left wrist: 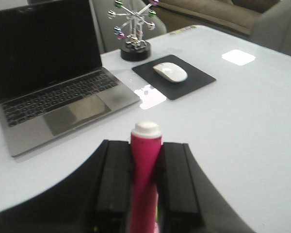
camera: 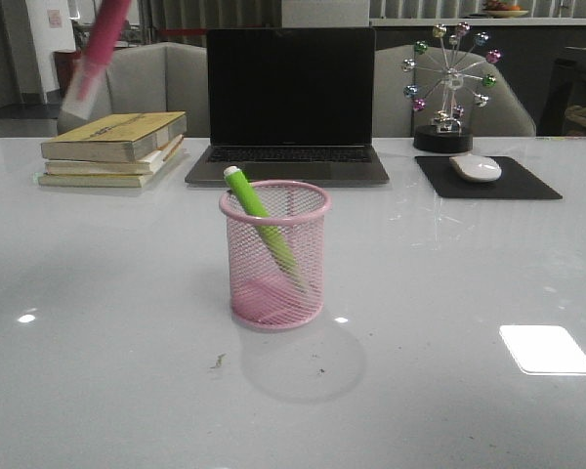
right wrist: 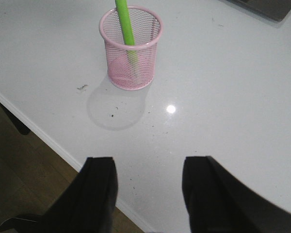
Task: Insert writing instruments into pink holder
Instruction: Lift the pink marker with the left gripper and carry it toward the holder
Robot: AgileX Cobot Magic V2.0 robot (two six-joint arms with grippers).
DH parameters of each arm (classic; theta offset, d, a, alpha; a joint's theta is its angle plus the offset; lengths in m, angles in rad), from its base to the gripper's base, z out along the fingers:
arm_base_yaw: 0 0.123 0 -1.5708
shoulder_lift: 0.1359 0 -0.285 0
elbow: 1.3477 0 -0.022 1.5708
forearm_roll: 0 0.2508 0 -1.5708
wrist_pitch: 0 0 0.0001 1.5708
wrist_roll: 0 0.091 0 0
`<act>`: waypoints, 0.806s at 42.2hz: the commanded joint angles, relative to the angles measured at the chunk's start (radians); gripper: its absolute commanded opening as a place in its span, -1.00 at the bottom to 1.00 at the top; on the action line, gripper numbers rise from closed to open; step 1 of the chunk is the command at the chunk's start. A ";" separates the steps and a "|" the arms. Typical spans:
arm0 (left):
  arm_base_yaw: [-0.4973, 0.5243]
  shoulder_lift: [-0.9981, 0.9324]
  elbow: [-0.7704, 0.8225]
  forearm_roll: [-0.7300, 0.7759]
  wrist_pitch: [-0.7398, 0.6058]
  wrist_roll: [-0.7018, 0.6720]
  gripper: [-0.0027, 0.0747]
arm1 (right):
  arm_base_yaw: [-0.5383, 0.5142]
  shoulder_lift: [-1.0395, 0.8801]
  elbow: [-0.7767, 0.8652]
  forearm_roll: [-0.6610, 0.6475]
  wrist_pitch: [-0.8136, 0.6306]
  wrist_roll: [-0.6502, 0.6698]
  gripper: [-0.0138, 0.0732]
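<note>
The pink holder [camera: 252,269] stands upright in the middle of the table. A lime green marker [camera: 252,205] leans inside it, white end up and poking over the rim. The pink-red marker [camera: 100,49] hangs blurred high at the far left, white end up. In the left wrist view my left gripper [left wrist: 145,148] is shut on that pink-red marker [left wrist: 145,165], well above the table. My right gripper [right wrist: 149,165] is open and empty over the table's near edge, with the holder [right wrist: 119,63] and green marker [right wrist: 124,22] some way ahead of it.
At the back stand an open laptop [camera: 291,98], a stack of books [camera: 115,147] to its left, and a ferris-wheel ornament [camera: 449,88]. A white mouse [camera: 476,168] lies on a black pad [camera: 532,183]. The table edge [right wrist: 48,141] runs close to my right gripper.
</note>
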 commanded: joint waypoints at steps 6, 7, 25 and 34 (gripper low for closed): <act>-0.027 0.080 -0.066 -0.080 0.079 0.043 -0.70 | -0.005 -0.003 -0.029 -0.009 -0.069 -0.001 0.32; -0.027 0.087 -0.066 -0.080 0.075 0.043 -0.70 | -0.005 -0.003 -0.029 -0.009 -0.069 -0.001 0.32; -0.027 0.111 -0.066 -0.031 0.060 0.036 -0.70 | -0.005 -0.003 -0.029 -0.009 -0.069 -0.001 0.32; -0.045 0.111 -0.103 0.646 -0.068 -0.740 -0.70 | -0.005 -0.003 -0.029 -0.009 -0.069 -0.001 0.32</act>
